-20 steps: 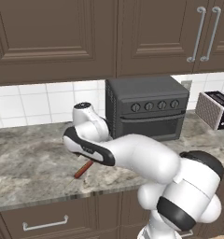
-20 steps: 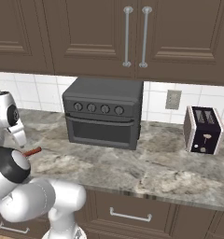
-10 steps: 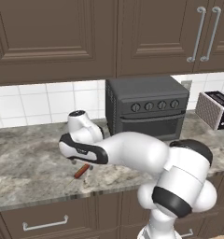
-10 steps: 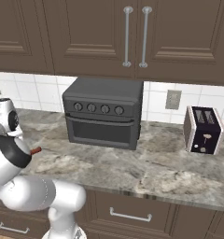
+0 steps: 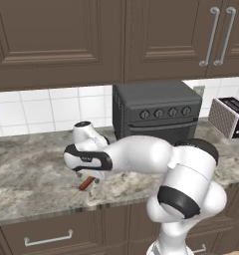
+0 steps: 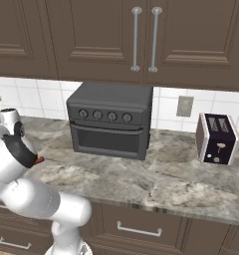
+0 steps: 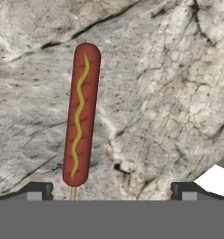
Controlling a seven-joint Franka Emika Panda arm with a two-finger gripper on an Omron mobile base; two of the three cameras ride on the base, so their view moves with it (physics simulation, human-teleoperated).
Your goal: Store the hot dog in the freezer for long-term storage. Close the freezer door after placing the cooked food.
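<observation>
The hot dog, a reddish-brown sausage with a yellow mustard squiggle, lies flat on the grey marbled counter. In the hand view my gripper is open just above the stone. Its fingertips stand wide apart, and the sausage's near end lies close to the left one, untouched. From the left base view the hot dog lies near the counter's front edge, with the gripper right over it. A red tip of the hot dog peeks out beside the arm. The freezer and the freezer door are out of view.
A dark toaster oven stands against the tiled back wall to the right of the hand. A black toaster sits further right. Brown wall cabinets hang overhead, and drawers run below the counter edge.
The hand has come down toward the counter over the hot dog, and the arm's elbow has swung higher. The hot dog has not moved.
</observation>
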